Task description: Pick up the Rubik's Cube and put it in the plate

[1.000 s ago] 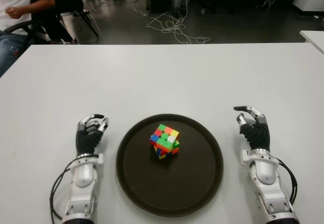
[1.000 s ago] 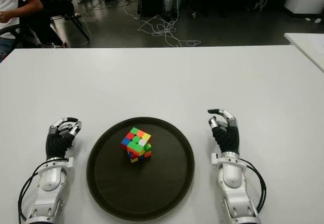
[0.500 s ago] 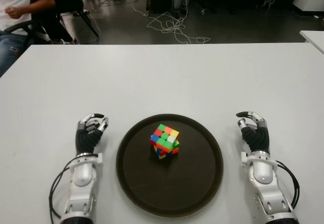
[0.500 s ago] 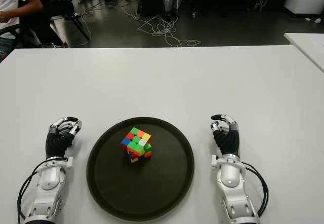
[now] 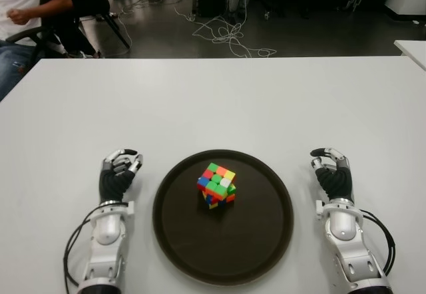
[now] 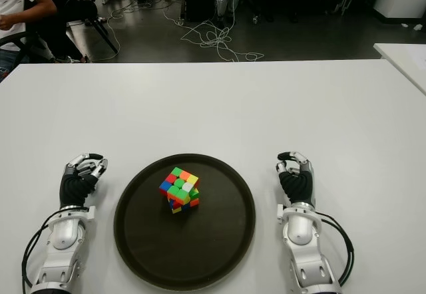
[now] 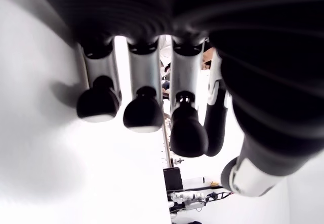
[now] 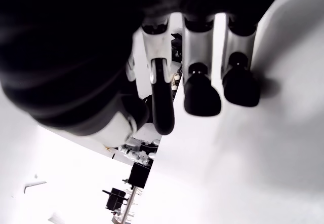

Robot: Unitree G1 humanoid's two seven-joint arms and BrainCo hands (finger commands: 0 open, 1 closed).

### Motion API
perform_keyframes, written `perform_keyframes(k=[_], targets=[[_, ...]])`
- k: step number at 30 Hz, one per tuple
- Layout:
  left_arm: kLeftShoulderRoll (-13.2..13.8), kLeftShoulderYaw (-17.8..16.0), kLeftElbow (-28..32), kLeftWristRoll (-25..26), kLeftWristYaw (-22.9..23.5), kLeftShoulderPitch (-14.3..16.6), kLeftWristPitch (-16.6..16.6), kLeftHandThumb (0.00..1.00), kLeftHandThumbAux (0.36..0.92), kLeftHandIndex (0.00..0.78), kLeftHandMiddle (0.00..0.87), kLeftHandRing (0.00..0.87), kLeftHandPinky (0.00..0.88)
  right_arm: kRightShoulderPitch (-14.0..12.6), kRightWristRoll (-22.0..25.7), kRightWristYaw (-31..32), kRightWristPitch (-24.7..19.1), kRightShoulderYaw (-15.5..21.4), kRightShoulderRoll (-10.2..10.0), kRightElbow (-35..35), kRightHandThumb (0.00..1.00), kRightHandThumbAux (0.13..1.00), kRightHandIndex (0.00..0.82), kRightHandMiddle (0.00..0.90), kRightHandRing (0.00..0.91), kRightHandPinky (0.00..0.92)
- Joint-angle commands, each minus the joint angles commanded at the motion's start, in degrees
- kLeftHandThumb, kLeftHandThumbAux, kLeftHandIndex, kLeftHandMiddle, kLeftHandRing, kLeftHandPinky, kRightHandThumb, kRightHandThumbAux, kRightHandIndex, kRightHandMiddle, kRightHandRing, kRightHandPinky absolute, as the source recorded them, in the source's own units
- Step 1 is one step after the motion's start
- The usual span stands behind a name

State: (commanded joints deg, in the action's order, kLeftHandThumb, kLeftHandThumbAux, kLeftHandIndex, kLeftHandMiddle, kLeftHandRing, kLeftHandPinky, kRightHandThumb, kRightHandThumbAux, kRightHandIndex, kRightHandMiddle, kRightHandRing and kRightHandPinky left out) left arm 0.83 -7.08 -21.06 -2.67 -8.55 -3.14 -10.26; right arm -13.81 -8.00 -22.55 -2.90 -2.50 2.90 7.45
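Observation:
A scrambled Rubik's Cube (image 5: 217, 185) sits inside the round dark plate (image 5: 259, 241), a little above its middle. My left hand (image 5: 118, 173) shows on the white table just left of the plate, fingers curled and holding nothing. To the right of the plate is my right hand (image 5: 333, 172), its fingers (image 8: 201, 92) also curled over the bare table with nothing in them. Both hands are apart from the cube.
The white table (image 5: 213, 101) stretches far beyond the plate. A seated person (image 5: 26, 8) is past its far left corner. Cables (image 5: 226, 34) lie on the dark floor behind. Another white table's corner (image 5: 414, 46) shows at the right.
My right hand has drawn back toward me and curled its fingers in more. The left hand, cube and plate have not moved.

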Motion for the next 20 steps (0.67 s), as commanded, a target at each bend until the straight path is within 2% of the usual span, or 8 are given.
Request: perform_keyframes(k=[11, 20], targets=[[-1.2, -0.8, -1.0, 0.7, -1.0, 0.4, -1.8, 0.705, 0.707, 0.443, 0.802, 0.832, 0.830, -0.4, -0.7, 0.2, -1.0, -0.1, 0.0, -1.1, 0.700, 0.725, 0.438, 0.775, 0.790, 0.791], [-1.1, -0.7, -0.4, 0.4, -1.1, 0.2, -0.3, 0.704, 0.708, 0.442, 0.802, 0.829, 0.821, -0.7, -1.0, 0.2, -1.6, -0.3, -0.1, -2.0, 0.699, 0.725, 0.438, 0.780, 0.796, 0.795]])
